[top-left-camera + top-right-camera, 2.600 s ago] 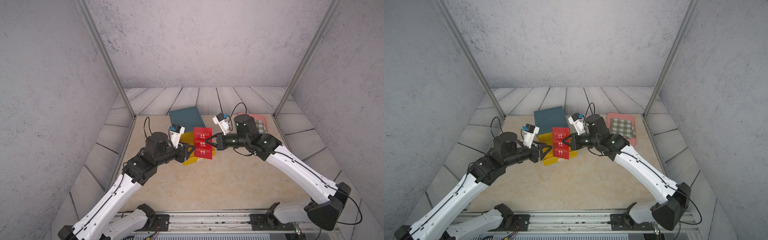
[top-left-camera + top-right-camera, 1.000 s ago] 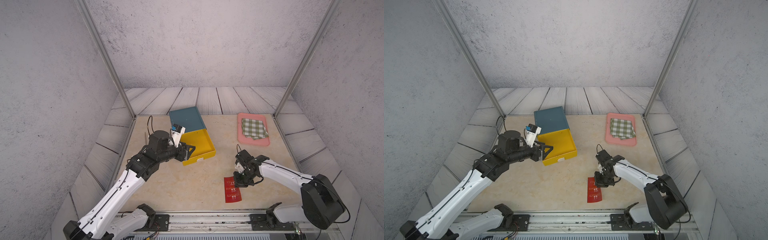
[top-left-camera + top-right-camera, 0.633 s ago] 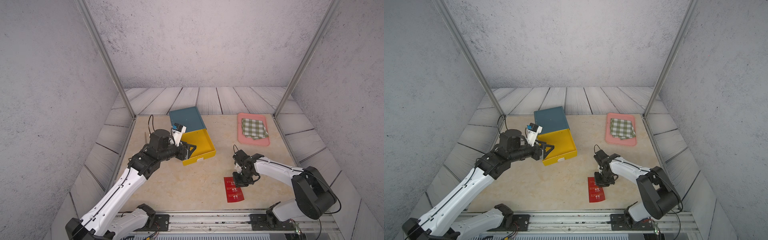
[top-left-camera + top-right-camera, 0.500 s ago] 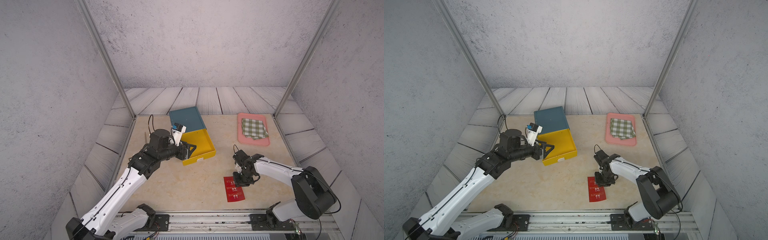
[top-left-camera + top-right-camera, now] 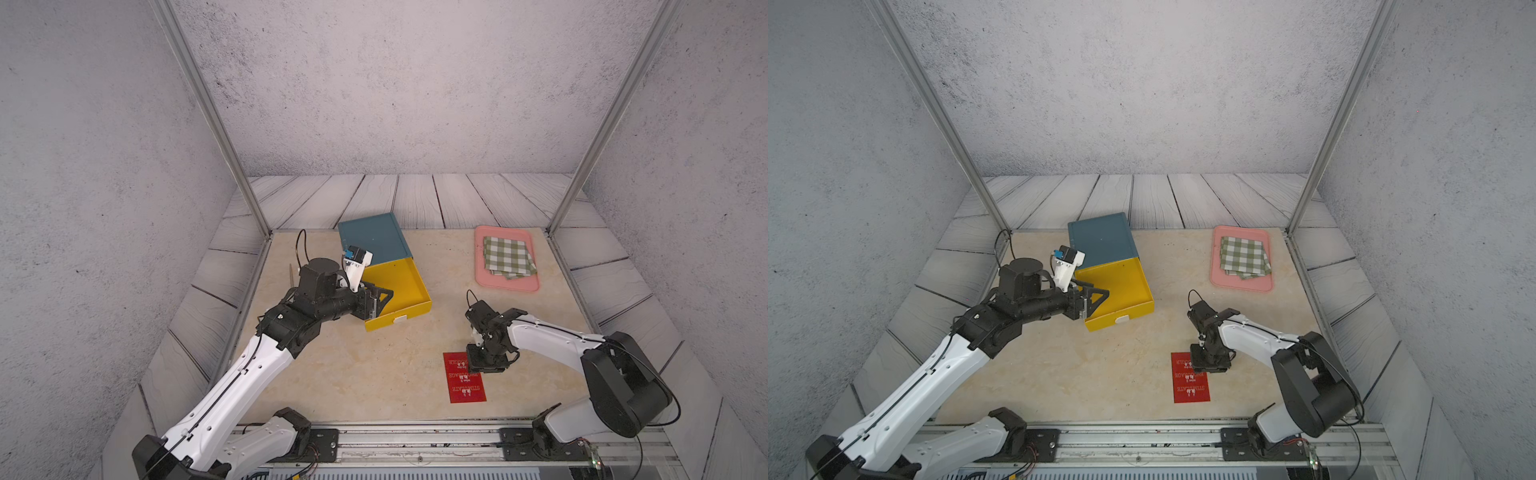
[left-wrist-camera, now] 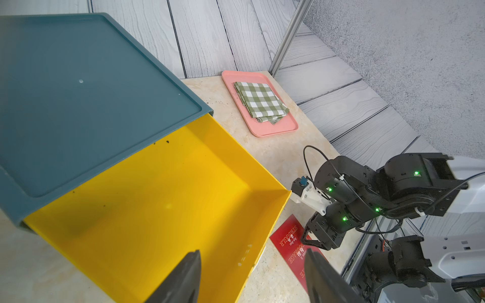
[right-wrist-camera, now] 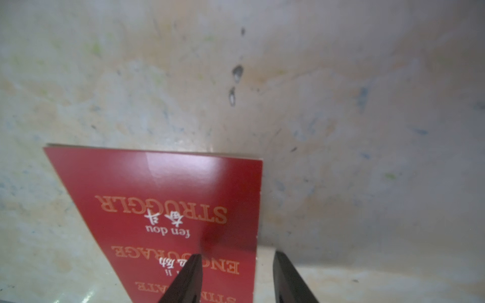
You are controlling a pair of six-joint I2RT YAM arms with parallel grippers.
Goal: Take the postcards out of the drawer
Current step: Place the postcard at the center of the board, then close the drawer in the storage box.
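Note:
The red postcards point(image 5: 466, 380) point(image 5: 1191, 380) lie flat in a stack on the table near its front edge, white lettering up. My right gripper point(image 5: 484, 363) point(image 5: 1209, 362) hangs just over their far right edge, pointing down. In the right wrist view its gripper point(image 7: 237, 275) is open, and the edge of the postcards point(image 7: 162, 189) runs between the two fingers without being pinched. The yellow drawer point(image 5: 399, 318) point(image 5: 1121, 316) point(image 6: 157, 196) is pulled out of its teal case and shows a bare bottom. My left gripper point(image 5: 380, 297) point(image 5: 1096, 299) point(image 6: 252, 278) stands open over the drawer's front left corner.
The teal case point(image 5: 372, 237) sits behind the drawer. A pink tray point(image 5: 482, 270) at the back right holds a folded green-white checked cloth point(image 5: 508, 257). A metal rail point(image 5: 415, 436) runs along the table's front edge, close to the postcards.
My right gripper's jaws have parted and let go of the postcards, which now rest on the table. The left arm has barely moved.

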